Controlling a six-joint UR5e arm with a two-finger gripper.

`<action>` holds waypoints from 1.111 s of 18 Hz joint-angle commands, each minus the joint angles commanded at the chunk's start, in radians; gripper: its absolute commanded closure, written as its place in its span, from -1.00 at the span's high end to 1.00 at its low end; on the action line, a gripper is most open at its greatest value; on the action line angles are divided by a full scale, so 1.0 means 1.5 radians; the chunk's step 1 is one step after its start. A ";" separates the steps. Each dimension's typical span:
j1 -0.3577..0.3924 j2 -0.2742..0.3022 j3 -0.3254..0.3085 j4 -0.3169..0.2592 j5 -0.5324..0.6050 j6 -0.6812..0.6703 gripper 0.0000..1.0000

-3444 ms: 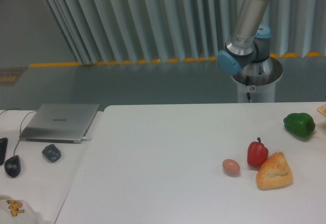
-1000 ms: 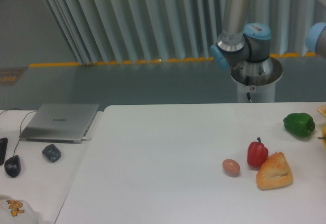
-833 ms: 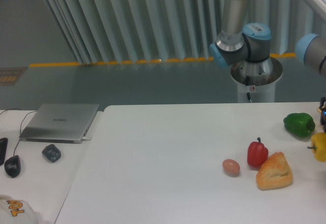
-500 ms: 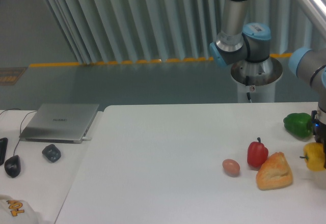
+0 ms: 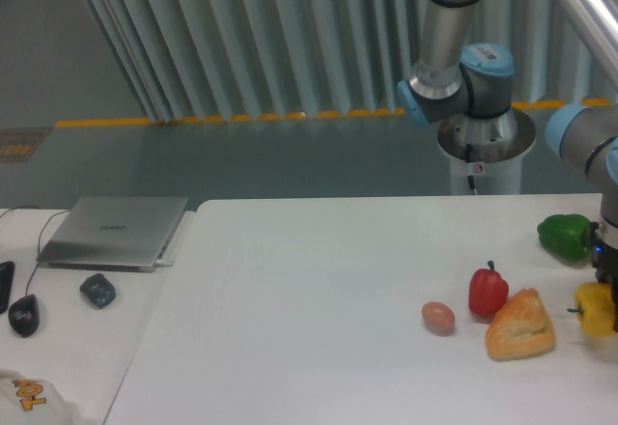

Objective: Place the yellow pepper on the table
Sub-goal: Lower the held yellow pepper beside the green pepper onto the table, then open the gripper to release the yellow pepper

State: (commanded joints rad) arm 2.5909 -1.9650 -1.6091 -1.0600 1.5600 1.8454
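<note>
The gripper apparently holds the yellow pepper.

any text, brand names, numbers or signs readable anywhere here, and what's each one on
Laptop: a small dark mark on the grey lid, too blurred to read.
White object at the bottom left corner: orange characters, cut off and blurred, not readable.
Robot base: a small red and white sticker, too small to read.
Nothing else bears text.

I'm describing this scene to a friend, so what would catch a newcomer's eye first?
Probably the bright yellow pepper at the table's far right edge, held low under the gripper. Next comes the cluster beside it: red pepper, bread, egg and green pepper.
</note>
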 joint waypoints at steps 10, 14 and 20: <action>0.009 0.042 0.008 -0.013 0.020 0.005 1.00; 0.008 0.063 0.026 -0.046 0.024 0.005 1.00; 0.010 0.055 0.128 -0.162 0.026 0.009 1.00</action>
State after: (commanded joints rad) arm 2.6062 -1.8821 -1.4176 -1.3023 1.5984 1.8592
